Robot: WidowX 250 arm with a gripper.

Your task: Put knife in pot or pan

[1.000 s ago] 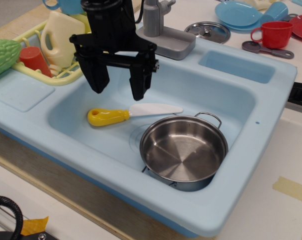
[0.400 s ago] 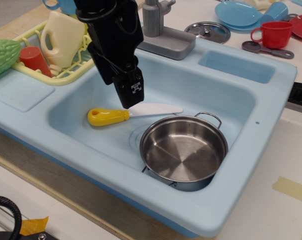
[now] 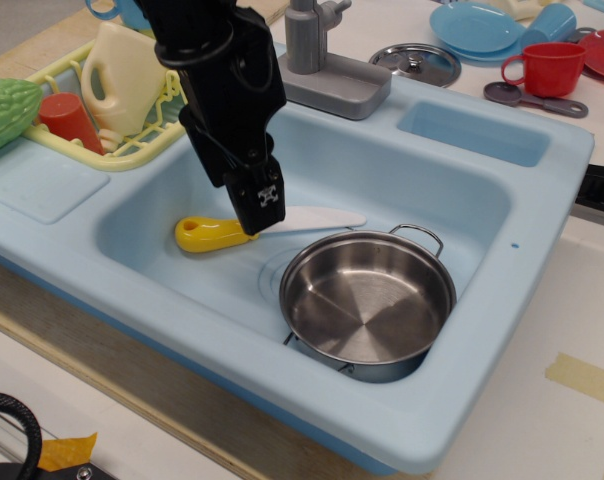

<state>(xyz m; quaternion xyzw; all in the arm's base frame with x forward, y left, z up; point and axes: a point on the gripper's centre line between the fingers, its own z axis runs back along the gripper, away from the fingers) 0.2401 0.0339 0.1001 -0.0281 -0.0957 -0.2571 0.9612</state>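
Note:
The knife (image 3: 207, 234), with a yellow handle and a white blade, lies flat on the floor of the blue sink (image 3: 462, 215), pointing right. The shiny steel pot (image 3: 367, 305) stands empty in the sink just right of and in front of the knife, its rim close to the blade tip. My black gripper (image 3: 260, 218) is turned edge-on to the camera and is down at the spot where handle meets blade. Its near finger (image 3: 258, 200) stands in front of the knife; the far finger is hidden behind it. The knife rests on the sink floor.
A grey faucet (image 3: 322, 60) stands behind the sink. A yellow rack (image 3: 112, 148) with a cream bottle (image 3: 122, 75) and a red cup is at the left. A steel lid (image 3: 415, 62), a red mug (image 3: 547, 68), a purple-grey spoon (image 3: 535, 98) and a blue plate (image 3: 477, 27) lie at the back right.
The gripper has turned from facing the camera with its fingers spread to edge-on, and has come down to the knife. The knife and the pot have not moved.

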